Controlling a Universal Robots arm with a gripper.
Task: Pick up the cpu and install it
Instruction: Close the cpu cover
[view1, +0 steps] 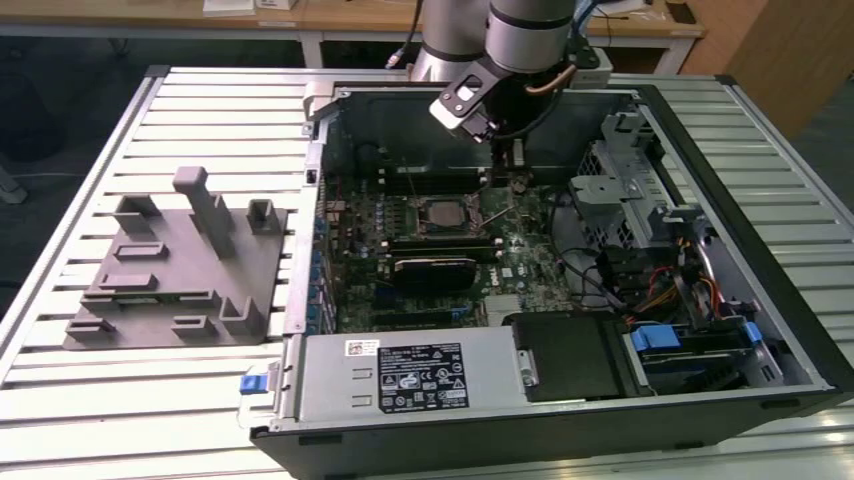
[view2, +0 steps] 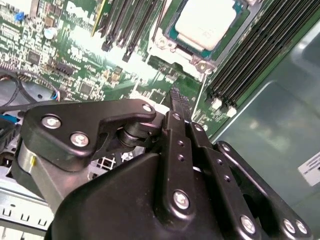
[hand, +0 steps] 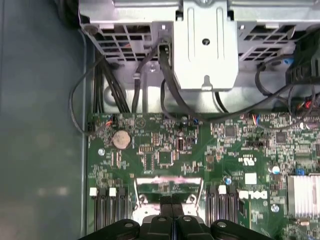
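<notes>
The cpu, a flat square chip with a silver-white top, lies in the motherboard socket. In the exterior view the cpu is in the middle of the board inside the open computer case. My gripper hangs over the board just behind and toward the exterior view's right of the socket. Both wrist views show its black fingers pressed together, in the second wrist view and in the first wrist view, with nothing between them. The tip is a short way from the chip and does not touch it.
The case walls box in the arm. A metal drive cage with black cables stands beside the board. Memory slots flank the socket. A grey fixture block sits on the slatted table at the exterior view's left.
</notes>
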